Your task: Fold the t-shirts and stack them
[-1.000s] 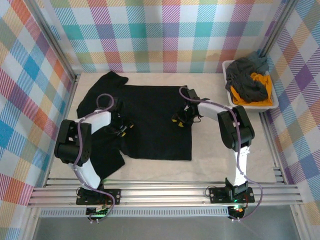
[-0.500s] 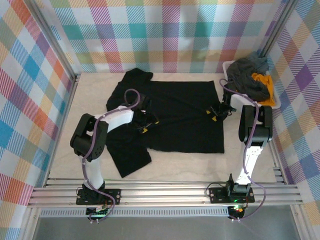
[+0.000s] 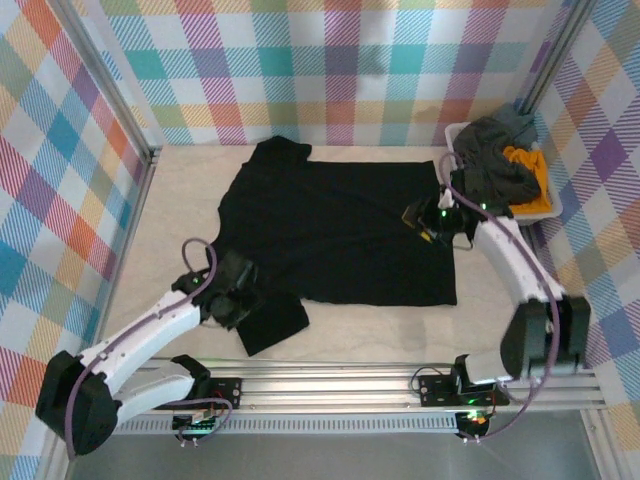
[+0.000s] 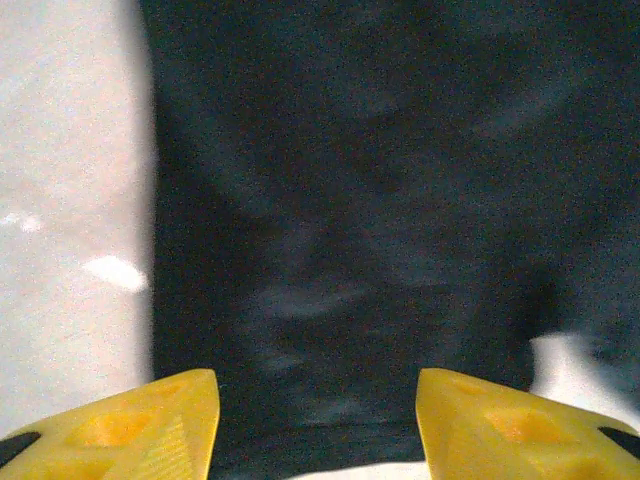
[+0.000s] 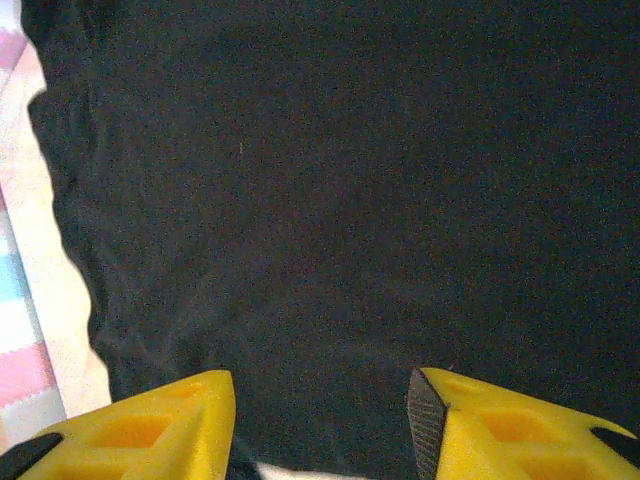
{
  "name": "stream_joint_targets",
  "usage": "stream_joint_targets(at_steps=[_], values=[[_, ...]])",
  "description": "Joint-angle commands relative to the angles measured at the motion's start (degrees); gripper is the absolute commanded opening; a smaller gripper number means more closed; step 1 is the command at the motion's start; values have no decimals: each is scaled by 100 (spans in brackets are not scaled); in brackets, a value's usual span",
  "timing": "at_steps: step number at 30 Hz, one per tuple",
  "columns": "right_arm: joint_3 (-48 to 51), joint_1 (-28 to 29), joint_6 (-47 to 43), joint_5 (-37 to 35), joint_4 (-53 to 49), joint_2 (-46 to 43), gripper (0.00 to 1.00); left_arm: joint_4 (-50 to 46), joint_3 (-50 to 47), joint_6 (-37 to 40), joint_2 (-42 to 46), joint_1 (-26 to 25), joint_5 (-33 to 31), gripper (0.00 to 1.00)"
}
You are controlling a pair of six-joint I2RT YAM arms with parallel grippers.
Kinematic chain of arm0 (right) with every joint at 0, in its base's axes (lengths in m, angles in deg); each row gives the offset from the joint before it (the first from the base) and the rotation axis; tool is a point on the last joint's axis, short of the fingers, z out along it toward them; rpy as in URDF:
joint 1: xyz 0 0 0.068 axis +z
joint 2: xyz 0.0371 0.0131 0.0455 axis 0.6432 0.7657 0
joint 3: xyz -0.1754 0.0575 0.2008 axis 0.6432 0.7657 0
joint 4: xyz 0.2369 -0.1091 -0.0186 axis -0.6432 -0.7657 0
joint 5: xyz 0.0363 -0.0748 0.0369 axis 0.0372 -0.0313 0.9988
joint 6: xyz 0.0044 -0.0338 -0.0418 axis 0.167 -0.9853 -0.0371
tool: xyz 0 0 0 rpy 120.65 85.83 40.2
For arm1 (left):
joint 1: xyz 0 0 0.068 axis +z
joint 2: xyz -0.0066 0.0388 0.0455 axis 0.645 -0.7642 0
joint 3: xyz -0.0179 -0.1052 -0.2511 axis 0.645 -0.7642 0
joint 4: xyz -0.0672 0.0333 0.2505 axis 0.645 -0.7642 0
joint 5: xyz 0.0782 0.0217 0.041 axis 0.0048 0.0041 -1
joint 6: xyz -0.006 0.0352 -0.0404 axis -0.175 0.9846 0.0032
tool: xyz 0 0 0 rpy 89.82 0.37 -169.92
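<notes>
A black t-shirt [image 3: 340, 230] lies spread flat on the table, one sleeve [image 3: 272, 320] pointing toward the near left. My left gripper [image 3: 243, 297] hovers over that sleeve. In the left wrist view its yellow fingers [image 4: 150, 430] stand apart over dark cloth [image 4: 350, 200], and the left gripper [image 4: 318, 440] is open with nothing pinched. My right gripper [image 3: 418, 225] sits at the shirt's right edge. In the right wrist view it is open [image 5: 320, 430] above the black fabric [image 5: 350, 200]. A dark grey t-shirt [image 3: 495, 165] and an orange-yellow one [image 3: 522, 160] lie bunched in the tub.
The white tub [image 3: 553, 208] stands at the back right corner, close to my right arm. Checked walls close in the table on three sides. An aluminium rail [image 3: 320, 375] runs along the near edge. Bare tabletop [image 3: 170, 220] shows left of the shirt.
The black shirt has slid right and toward the back. Both grippers have let go of it. My left arm pulled back toward the near left, my right arm swung right.
</notes>
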Motion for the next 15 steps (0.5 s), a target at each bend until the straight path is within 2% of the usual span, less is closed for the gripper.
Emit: stream_joint_targets(at_steps=[1, 7, 12, 13, 15], values=[[746, 370, 388, -96, -356, -676, 49, -346, -405, -468, 231, -134, 193, 52], [1531, 451, 531, -174, -891, -1832, 50, 216, -822, -719, 58, -409, 378, 51], [1692, 434, 565, -493, -1025, -1912, 49, 804, -831, -979, -419, -803, 423, 47], [1738, 425, 566, -565, -998, -1884, 49, 922, -817, -1000, -540, -863, 422, 45], [1815, 416, 534, -829, -989, -1836, 48, 1228, -826, -1064, -767, -968, 456, 29]])
